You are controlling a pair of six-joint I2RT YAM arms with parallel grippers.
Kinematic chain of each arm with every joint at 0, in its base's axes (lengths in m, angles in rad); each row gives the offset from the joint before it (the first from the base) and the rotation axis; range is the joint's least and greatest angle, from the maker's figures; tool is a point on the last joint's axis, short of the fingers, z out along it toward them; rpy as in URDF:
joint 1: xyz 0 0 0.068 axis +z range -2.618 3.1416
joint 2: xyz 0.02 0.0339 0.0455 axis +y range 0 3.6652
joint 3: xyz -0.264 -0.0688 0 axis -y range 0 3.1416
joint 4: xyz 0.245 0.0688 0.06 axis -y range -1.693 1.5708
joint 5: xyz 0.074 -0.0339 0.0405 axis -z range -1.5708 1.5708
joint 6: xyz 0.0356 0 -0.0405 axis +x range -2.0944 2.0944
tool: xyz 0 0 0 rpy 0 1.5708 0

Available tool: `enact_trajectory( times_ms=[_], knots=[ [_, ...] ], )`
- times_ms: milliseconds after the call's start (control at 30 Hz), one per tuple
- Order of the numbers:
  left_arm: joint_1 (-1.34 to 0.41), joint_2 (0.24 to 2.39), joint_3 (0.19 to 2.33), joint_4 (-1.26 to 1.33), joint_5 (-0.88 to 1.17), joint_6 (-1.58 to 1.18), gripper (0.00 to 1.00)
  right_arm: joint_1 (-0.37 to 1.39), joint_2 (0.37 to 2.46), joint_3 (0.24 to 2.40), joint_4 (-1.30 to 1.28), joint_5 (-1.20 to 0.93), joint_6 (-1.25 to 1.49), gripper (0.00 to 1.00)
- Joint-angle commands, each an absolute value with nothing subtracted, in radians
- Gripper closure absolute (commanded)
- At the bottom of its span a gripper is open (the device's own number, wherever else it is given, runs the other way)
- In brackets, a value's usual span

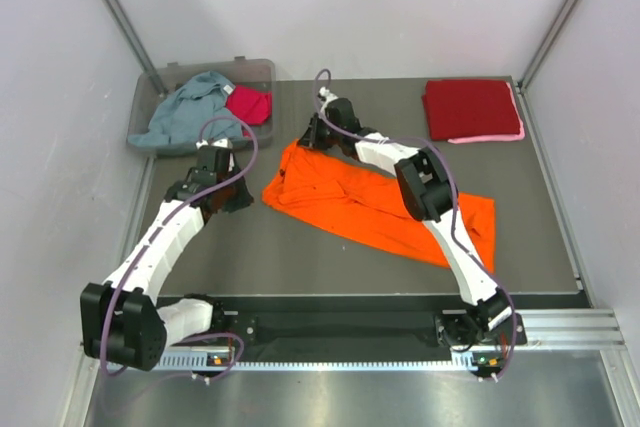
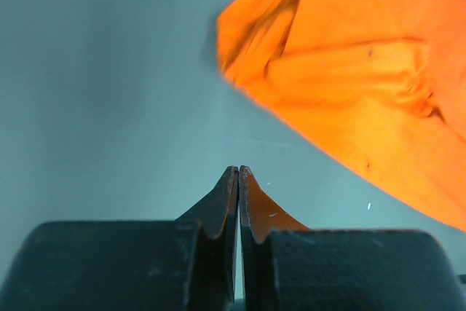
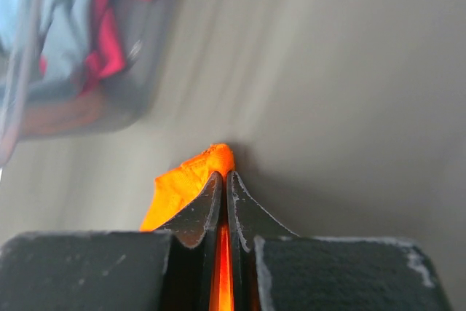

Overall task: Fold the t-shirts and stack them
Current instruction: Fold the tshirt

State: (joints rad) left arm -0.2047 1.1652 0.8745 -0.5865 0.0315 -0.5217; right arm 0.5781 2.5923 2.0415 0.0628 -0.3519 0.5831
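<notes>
Two arms reach over the dark table [image 1: 300, 247], where the orange t-shirt [image 1: 345, 202] lies rumpled and slantwise across the middle, one end bunched at the far left and the other trailing toward the near right. At the far left corner, a clear bin [image 1: 160, 73] holds a grey-blue t-shirt [image 1: 185, 112] and a magenta t-shirt [image 1: 250, 104]. At the far right, a folded dark red t-shirt [image 1: 470, 107] sits on a pink t-shirt [image 1: 490, 137]. The right end effector [image 3: 224, 176] is clamped on a pinch of the orange cloth at its far edge. The left end effector [image 2: 238, 172] hovers just left of the shirt, fingers together on nothing. The step looks like spreading the shirt flat. For that, the left should open and take the opposite corner, then both should draw the cloth taut, low and evenly, before laying it down.
</notes>
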Motion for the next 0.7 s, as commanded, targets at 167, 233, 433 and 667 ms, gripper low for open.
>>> enact_trajectory(
  times_ms=[167,233,433,667],
  knots=[
    [-0.204,1.065,0.871,-0.592,0.049,-0.486,0.95,0.447,2.609,2.069,0.089,-0.273,0.673,1.0],
    [-0.204,1.057,0.855,-0.584,0.055,-0.483,0.95,0.433,2.622,2.083,0.095,-0.267,0.698,1.0],
    [-0.204,1.075,0.87,-0.586,0.046,-0.468,0.95,0.376,2.686,2.19,0.077,-0.235,0.761,1.0],
    [-0.206,1.101,0.877,-0.548,0.072,-0.457,0.94,0.302,2.706,2.207,0.127,-0.183,0.859,1.0]
  ],
)
